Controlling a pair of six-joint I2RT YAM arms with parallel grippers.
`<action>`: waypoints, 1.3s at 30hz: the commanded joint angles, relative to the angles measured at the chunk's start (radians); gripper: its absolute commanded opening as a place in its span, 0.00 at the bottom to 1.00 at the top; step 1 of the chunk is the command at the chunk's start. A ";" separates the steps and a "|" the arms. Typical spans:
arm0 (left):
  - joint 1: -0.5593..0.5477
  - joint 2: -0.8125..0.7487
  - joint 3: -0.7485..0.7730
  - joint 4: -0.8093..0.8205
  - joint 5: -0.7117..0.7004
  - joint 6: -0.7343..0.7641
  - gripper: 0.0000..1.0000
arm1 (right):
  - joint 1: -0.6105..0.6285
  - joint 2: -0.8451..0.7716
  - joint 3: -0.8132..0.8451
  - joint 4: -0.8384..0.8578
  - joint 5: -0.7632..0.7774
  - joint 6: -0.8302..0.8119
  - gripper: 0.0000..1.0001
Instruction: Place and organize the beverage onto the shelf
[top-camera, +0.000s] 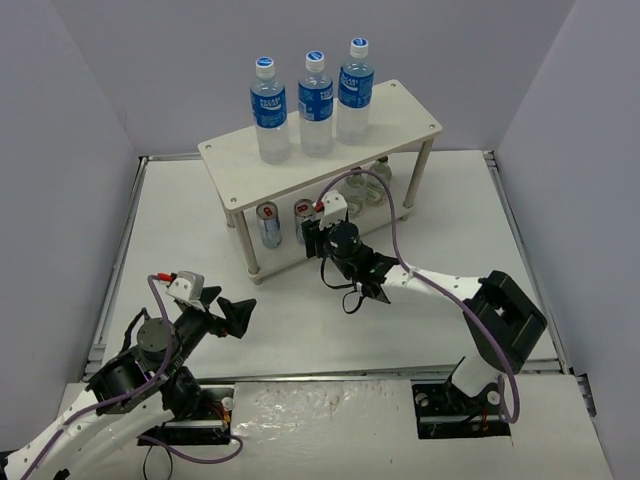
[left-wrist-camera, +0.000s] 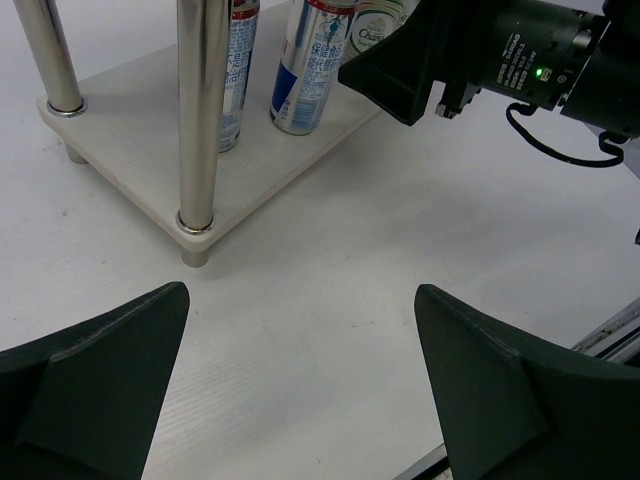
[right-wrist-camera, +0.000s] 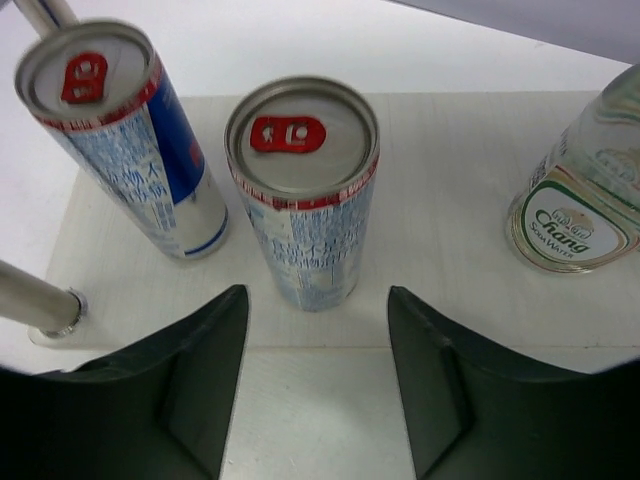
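Note:
Three tall clear bottles with blue labels (top-camera: 315, 95) stand in a row on the top board of the pale wooden shelf (top-camera: 400, 115). On the lower board (right-wrist-camera: 450, 200) stand two slim silver cans with red tabs (right-wrist-camera: 305, 190) (right-wrist-camera: 125, 130) and two small clear bottles (right-wrist-camera: 580, 200). My right gripper (right-wrist-camera: 318, 295) is open at the front edge of that board. The nearer can stands upright just beyond its fingertips, apart from them. My left gripper (left-wrist-camera: 302, 295) is open over bare table, near the shelf's front left leg (left-wrist-camera: 198, 120), holding nothing.
Thin metal legs (right-wrist-camera: 35, 300) hold up the shelf at its corners. The right arm (top-camera: 430, 285) reaches across the table from the near right. Grey walls enclose the white table (top-camera: 180, 230), and a rail runs along its near edge.

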 joint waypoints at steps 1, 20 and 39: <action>-0.006 0.007 0.016 0.006 -0.011 -0.009 0.94 | 0.000 -0.021 -0.033 0.094 -0.036 -0.001 0.48; -0.006 0.015 0.018 0.006 -0.004 -0.008 0.94 | -0.069 0.169 0.014 0.313 -0.160 0.002 0.39; -0.006 0.013 0.021 0.004 0.000 -0.008 0.94 | -0.083 0.267 0.076 0.370 -0.246 0.016 0.40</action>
